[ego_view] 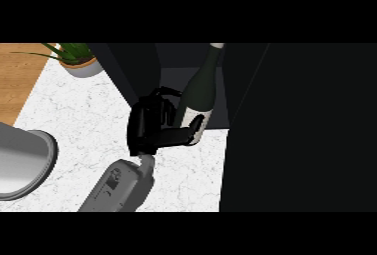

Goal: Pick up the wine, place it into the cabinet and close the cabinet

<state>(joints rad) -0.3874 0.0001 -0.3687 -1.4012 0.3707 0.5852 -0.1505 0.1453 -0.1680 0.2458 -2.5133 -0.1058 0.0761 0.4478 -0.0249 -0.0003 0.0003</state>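
- left hand (151, 130) is gripping the wine bottle (200, 84) at frame center, fingers curled round its lower body
- bottle is tilting at the open cabinet (294, 124)
- potted plant (77, 60) is sitting upper left

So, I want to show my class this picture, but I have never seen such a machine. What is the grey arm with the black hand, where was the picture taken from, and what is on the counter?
The picture looks steeply down from the robot's head onto a white marble counter. The grey forearm rising from the lower edge belongs to the robot and ends in a black hand with fingers and a thumb. Which hand it is cannot be told; no second hand shows. Its fingers curl round the lower part of a dark wine bottle with a white label, held roughly upright at the opening of a dark cabinet, whose inside shows behind the bottle. At upper left stands a potted plant beside a wooden surface. A grey rounded object, perhaps a sink, lies at the left edge.
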